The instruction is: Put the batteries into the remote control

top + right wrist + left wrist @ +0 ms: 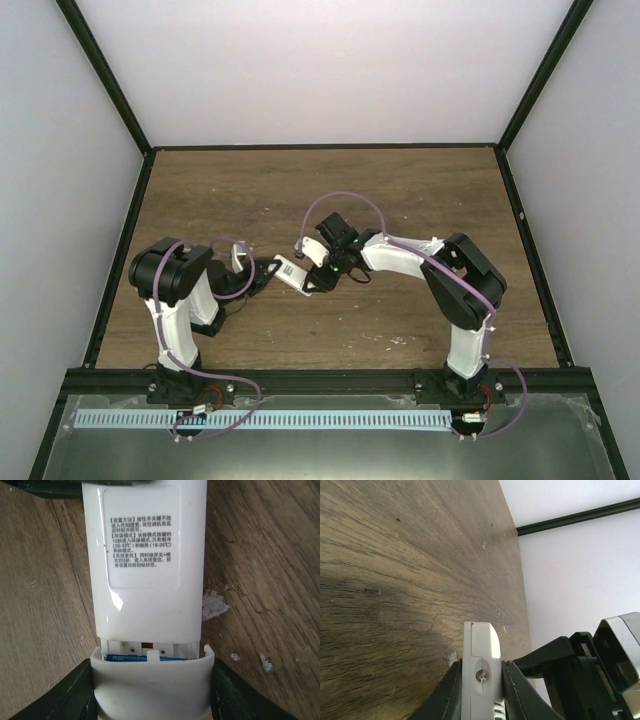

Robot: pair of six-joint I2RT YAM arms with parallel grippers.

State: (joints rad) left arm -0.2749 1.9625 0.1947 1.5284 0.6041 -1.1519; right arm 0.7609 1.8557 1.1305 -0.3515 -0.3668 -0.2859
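The white remote control [292,270] is held above the table between both arms. My left gripper [268,272] is shut on its front and back; in the left wrist view its end [480,655] stands clamped between my dark fingers [445,695]. The right wrist view shows its back with a printed label [144,540]. My right gripper [152,692] is shut on the white battery cover [152,685], which sits at the open end of the compartment. A blue battery [127,657] shows in the narrow gap; a second one cannot be made out.
The wooden table [400,200] has pale whitish specks [214,605] on it. Black frame rails [110,250] and white walls bound it on the left, right and back. The right arm's purple cable [345,198] arches above the grippers.
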